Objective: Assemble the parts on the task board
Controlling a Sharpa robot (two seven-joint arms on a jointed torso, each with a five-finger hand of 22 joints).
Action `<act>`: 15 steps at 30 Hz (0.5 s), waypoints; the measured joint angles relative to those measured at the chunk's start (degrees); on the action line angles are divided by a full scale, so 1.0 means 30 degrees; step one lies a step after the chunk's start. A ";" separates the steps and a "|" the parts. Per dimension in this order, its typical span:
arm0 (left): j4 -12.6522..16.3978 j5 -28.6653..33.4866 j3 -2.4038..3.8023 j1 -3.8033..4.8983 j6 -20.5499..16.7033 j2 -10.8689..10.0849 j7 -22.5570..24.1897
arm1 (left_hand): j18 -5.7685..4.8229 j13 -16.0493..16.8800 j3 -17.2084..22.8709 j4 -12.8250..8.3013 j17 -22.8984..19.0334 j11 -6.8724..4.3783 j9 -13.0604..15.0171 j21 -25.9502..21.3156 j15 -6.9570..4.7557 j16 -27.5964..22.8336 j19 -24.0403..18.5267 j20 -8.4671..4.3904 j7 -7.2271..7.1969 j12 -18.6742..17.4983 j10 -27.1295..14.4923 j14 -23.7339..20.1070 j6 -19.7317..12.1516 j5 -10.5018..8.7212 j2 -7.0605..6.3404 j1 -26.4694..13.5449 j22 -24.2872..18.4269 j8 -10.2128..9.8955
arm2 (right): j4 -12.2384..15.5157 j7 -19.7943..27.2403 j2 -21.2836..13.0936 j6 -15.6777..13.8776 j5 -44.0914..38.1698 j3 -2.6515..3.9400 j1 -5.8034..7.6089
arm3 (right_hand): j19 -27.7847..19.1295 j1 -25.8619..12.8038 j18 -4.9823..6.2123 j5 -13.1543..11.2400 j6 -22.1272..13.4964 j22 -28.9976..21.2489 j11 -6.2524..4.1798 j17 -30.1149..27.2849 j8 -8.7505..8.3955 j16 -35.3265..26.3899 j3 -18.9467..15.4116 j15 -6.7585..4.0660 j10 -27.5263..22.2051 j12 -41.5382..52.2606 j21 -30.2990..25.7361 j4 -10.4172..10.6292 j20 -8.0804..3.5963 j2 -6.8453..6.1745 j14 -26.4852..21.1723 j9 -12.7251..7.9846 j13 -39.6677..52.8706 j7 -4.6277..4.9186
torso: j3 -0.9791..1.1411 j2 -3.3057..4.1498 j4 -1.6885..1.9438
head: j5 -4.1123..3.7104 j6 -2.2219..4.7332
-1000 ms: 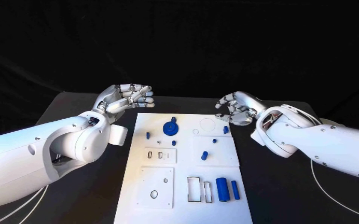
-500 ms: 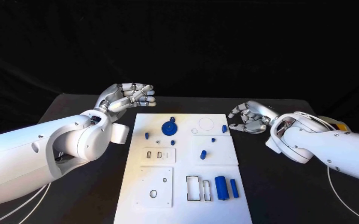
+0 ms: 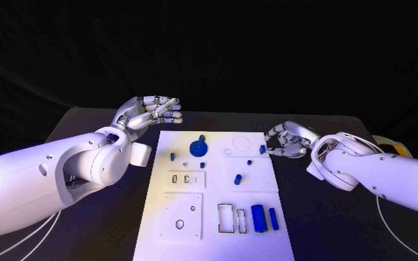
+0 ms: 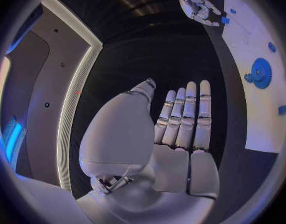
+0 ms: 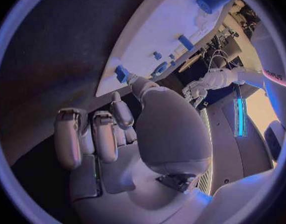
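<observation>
Fingers of my right hand [image 3: 287, 141] curl beside small blue plastic peg [image 3: 262, 149] at white task board [image 3: 218, 237] edge, prob touching, not gripping. Light, stiff, slippery; pinch its sides. Left hand [image 3: 150, 113] empty, half-curled.

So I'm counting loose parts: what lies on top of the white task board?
On the white task board lie a blue gear, two blue cylinders and several small blue pegs. Nothing covers the board.

Left hand [image 3: 150, 113] raised, empty; right hand [image 3: 287, 140] low, fingers curled.
</observation>
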 measured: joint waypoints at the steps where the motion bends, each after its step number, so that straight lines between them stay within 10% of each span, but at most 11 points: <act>1: 0.0000 0.0000 0.0000 0.0000 0.0001 -0.0001 -0.0001 | 0.0000 0.0000 0.0000 0.0000 0.0002 0.0000 0.0000 0.0000 0.0000 0.0000 0.0000 0.0000 0.0000 0.0000 -0.0001 0.0000 0.0000 0.0000 0.0000 0.0000 0.0000 0.0000 | -0.0036 0.0009 0.0065 0.0005 -0.0007 0.0000 -0.0035 | 0.0000 0.0068 0.0000 -0.0012 0.0000 0.0000 0.0000 -0.0001 0.0000 0.0000 0.0049 0.0000 0.0000 0.0000 0.0000 -0.0049 0.0000 0.0069 0.0000 0.0000 0.0009 0.0000 | 0.0000 0.0000 -0.0002 | 0.0026 -0.0011; 15: 0.0000 0.0000 -0.0001 0.0000 0.0009 -0.0039 -0.0012 | -0.0001 0.0000 0.0000 0.0000 0.0021 0.0000 0.0000 0.0000 0.0000 0.0000 0.0000 -0.0001 0.0000 0.0000 0.0000 0.0000 0.0000 0.0000 0.0000 0.0000 -0.0014 0.0000 | -0.0318 0.0124 0.0512 0.0076 -0.0040 -0.0009 -0.0337 | 0.0000 0.0254 0.0000 -0.0011 0.0336 0.0014 0.0001 -0.0003 0.0001 0.0000 0.0286 0.0001 0.0000 0.0001 -0.0001 -0.0285 0.0001 0.0255 0.0000 -0.0016 0.0163 0.0017 | 0.0000 -0.0002 -0.0022 | 0.0159 -0.0143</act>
